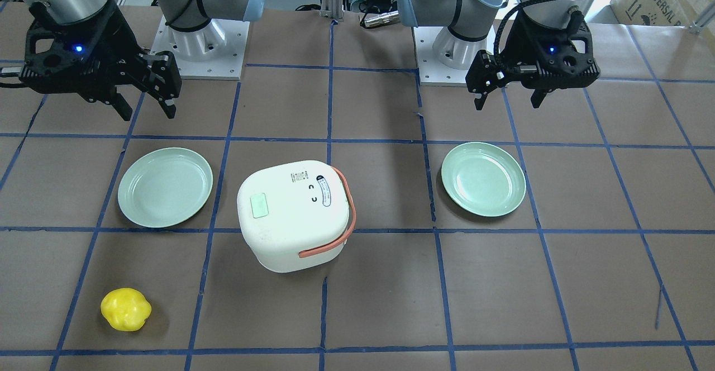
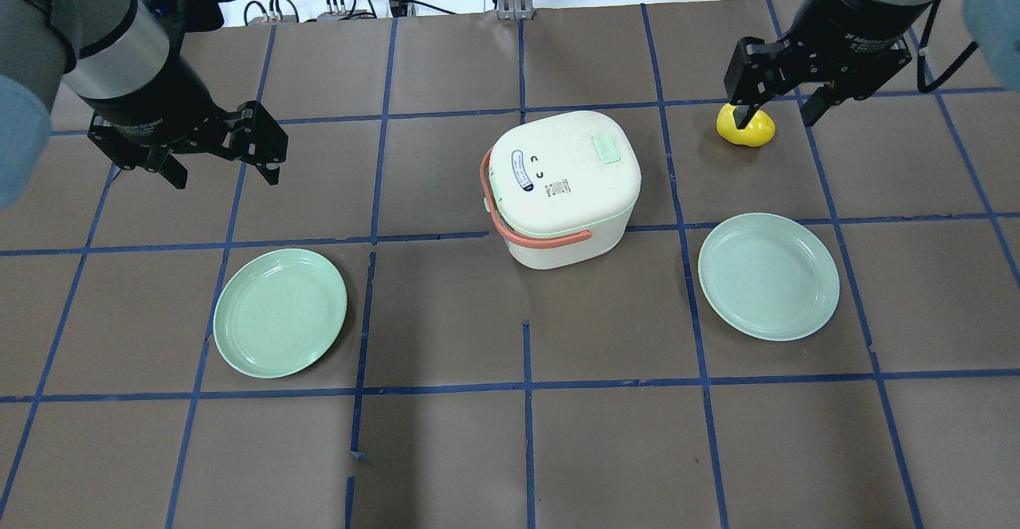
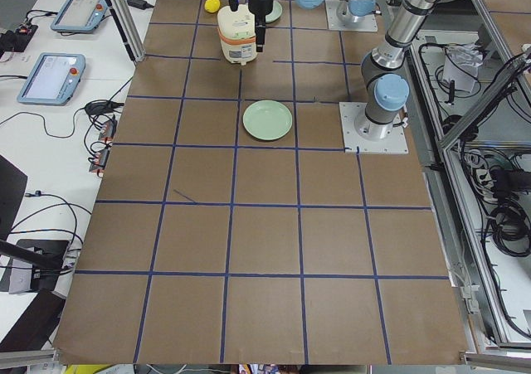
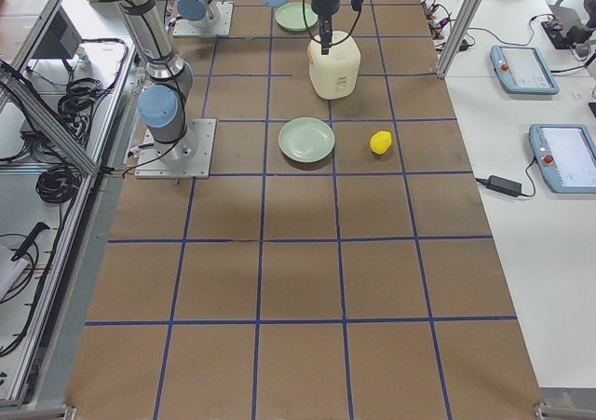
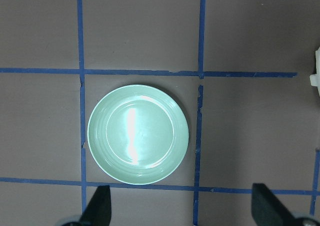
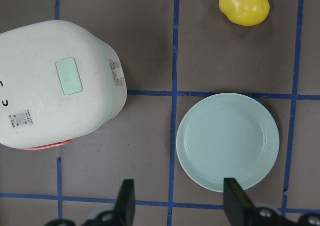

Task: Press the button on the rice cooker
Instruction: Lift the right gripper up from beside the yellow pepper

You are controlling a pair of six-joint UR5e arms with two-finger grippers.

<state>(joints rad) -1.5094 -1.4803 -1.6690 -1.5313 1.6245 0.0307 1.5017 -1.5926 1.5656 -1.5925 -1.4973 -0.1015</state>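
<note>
Matte brown taped table (image 2: 446, 449), rounded glossy white rice cooker (image 2: 562, 182), left tool (image 2: 225, 176) and right tool (image 2: 777, 119) agape, empty.

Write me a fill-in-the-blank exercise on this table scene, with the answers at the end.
The rice cooker has a handle coloured ____. The table holds ____ green plates. The right gripper hangs above the table with its jaws ____. The rectangular button on the cooker's lid is pale ____.
Missing words: orange; two; open; green.
</note>
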